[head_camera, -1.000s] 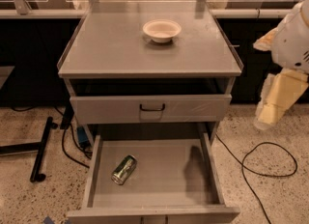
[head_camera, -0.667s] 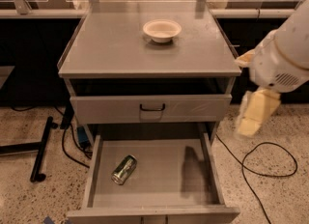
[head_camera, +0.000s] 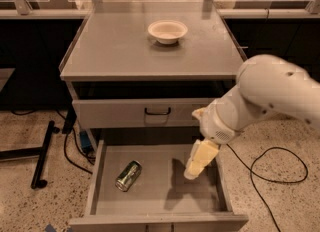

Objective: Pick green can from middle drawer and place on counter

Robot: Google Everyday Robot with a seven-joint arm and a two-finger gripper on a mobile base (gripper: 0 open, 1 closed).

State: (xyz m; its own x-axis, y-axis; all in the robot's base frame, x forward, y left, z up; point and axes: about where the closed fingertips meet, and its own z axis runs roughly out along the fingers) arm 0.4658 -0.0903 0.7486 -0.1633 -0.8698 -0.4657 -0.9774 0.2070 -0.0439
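Note:
The green can lies on its side on the floor of the open middle drawer, in the left part. My gripper hangs from the white arm over the right part of the drawer, pointing down, to the right of the can and apart from it. It holds nothing that I can see. The counter is the flat grey top of the cabinet above.
A white bowl stands at the back middle of the counter. The upper drawer front with a black handle sticks out slightly above the open drawer. A black stand leg and cables lie on the speckled floor on either side.
My arm has swung left and down, from beside the cabinet's right side to over the right part of the open drawer. The can and bowl have not moved.

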